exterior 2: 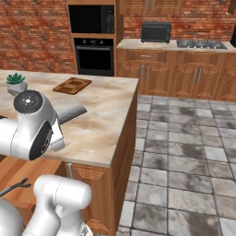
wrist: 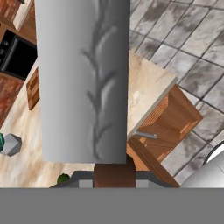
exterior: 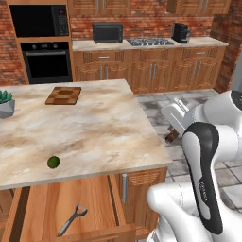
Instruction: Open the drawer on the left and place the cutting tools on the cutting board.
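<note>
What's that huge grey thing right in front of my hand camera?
Observer: It's the wide blade of a knife. From the side I can see it held up in the air beside the counter.
Operator: Is there another cutting tool in the drawer?
Observer: Yes. The drawer is pulled open, and one slim grey tool lies inside, near its front.
Operator: Where do I take the knife?
Observer: The cutting board lies flat at the far end of the counter, on the oven side.
</note>
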Controlling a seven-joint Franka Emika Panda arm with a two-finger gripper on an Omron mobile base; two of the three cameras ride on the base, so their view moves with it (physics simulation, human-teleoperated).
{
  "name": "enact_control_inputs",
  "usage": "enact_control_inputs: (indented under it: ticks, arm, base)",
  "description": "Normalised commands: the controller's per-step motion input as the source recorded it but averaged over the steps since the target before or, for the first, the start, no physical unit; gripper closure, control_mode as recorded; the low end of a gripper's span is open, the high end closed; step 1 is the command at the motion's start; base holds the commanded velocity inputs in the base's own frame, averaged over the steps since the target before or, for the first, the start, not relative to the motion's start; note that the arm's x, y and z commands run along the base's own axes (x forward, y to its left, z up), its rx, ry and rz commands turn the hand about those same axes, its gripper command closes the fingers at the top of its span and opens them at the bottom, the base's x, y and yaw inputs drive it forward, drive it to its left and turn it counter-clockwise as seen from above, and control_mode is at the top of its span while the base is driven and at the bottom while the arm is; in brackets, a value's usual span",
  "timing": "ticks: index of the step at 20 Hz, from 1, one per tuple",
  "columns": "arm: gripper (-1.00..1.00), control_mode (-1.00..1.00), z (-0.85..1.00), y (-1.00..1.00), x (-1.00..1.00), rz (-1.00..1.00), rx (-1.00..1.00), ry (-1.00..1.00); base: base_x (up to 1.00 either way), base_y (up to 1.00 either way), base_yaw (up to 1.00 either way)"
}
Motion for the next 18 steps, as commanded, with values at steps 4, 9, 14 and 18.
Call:
enact_control_inputs:
  ticks: [4, 9, 14, 18]
  arm:
    - [1.00, -1.00, 0.00, 0.00, 0.00, 0.00, 0.00, 0.00]
    - [1.00, -1.00, 0.00, 0.00, 0.00, 0.00, 0.00, 0.00]
    - [1.00, -1.00, 0.00, -0.03, 0.00, 0.00, 0.00, 0.00]
    - [1.00, 1.00, -0.03, -0.13, 0.00, 0.00, 0.00, 0.00]
  base:
    - [0.00, 0.00, 0.00]
    - [0.00, 0.00, 0.00]
    - [0.00, 0.00, 0.00]
    - [0.01, -0.61, 0.00]
